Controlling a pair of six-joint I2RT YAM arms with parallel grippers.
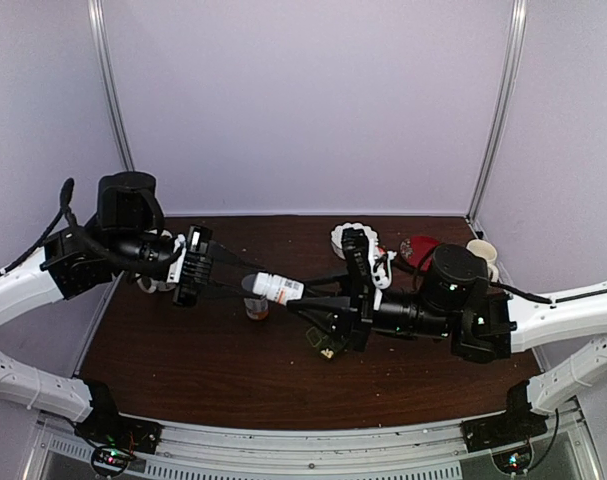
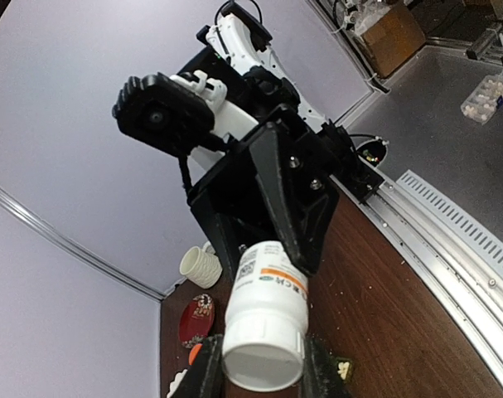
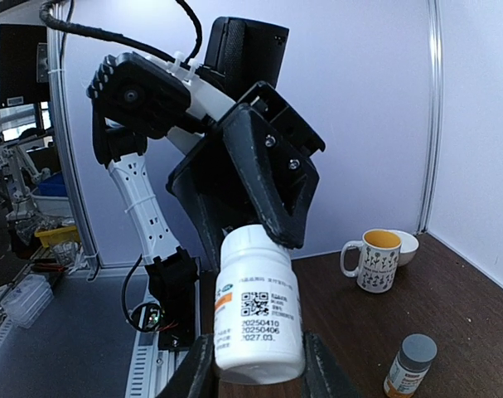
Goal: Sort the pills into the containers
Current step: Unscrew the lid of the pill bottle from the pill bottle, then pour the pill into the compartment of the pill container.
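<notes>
While the left hand (image 2: 262,375) and right hand (image 3: 258,370) each pinch one end, the white labelled bottle (image 1: 279,288) hangs above the table (image 1: 183,360).

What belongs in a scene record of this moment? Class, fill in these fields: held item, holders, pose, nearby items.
held item: white bottle
holders: left end effector at its cap end; right end effector around its labelled body
pose: on its side, lifted above the table
nearby items: orange bottle with grey cap, upright on the table close by; mug near the far right corner
</notes>
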